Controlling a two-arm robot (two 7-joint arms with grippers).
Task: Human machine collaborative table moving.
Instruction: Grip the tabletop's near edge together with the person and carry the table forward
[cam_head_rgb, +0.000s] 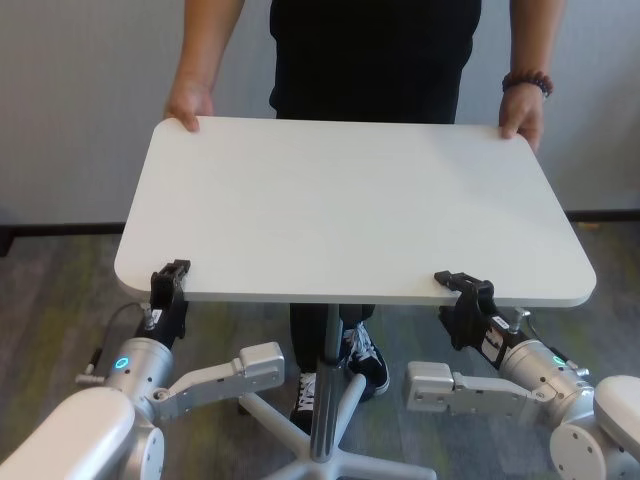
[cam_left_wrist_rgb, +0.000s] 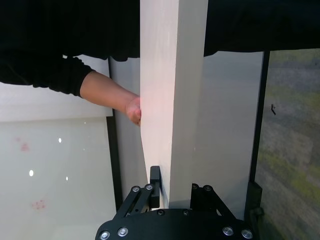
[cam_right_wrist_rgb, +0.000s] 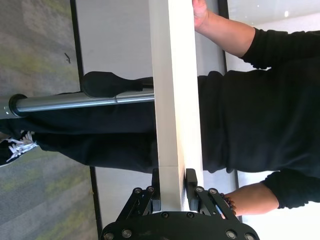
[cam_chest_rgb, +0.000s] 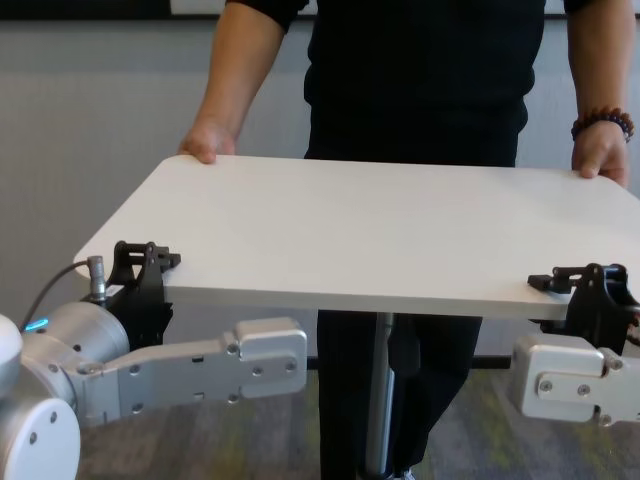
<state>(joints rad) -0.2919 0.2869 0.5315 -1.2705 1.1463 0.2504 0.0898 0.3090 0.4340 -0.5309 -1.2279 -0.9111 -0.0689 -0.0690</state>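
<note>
With the left tool (cam_head_rgb: 170, 275) and right tool (cam_head_rgb: 462, 287) clamped on the worktop's (cam_head_rgb: 350, 200) near edge, it should be kept level and matched to the human's (cam_head_rgb: 370, 50) pace.

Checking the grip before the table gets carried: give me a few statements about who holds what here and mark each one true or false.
1. Both grippers are clamped on the near edge of the table. True: the left gripper and the right gripper are shut on it.
2. The human holds the far corners with both hands. True.
3. The beaded bracelet is on the wrist on the robot's left side. False: it is on the right side.
4. Several objects lie on the tabletop. False: it is bare.
5. The table stands on four corner legs. False: one central post.
</note>
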